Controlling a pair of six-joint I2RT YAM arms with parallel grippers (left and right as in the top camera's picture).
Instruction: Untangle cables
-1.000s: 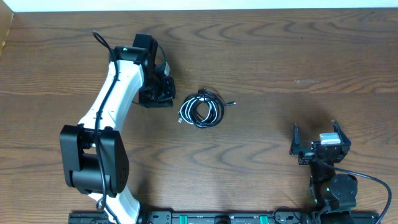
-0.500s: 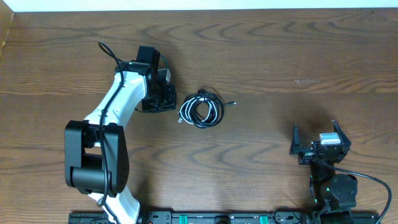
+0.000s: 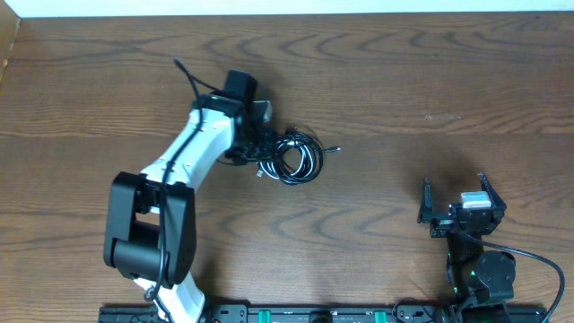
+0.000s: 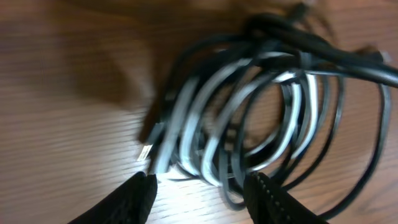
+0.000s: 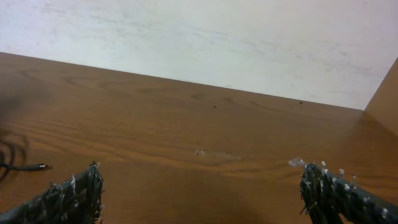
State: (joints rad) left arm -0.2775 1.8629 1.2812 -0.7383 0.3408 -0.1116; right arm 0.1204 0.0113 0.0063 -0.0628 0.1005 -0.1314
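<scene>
overhead, the black cable (image 3: 314, 162) and white cable (image 3: 265, 166) lie wound in one coil mid bench (image 3: 404, 72), nothing separated yet. left jaws part spread at its edge, pinching nothing; right jaws wide, empty, well apart.

Brown wooden table (image 3: 404, 72): carries long wavy grain, meets a faintly smudged white wall (image 3: 287, 7) along its far edge. Bears a small pale scuff (image 3: 441, 117) on its right half, toward that far edge. Ends at its near edge in a black rail (image 3: 296, 315) with green fittings, and at its right end against an upright wooden panel (image 5: 387, 93).
</scene>
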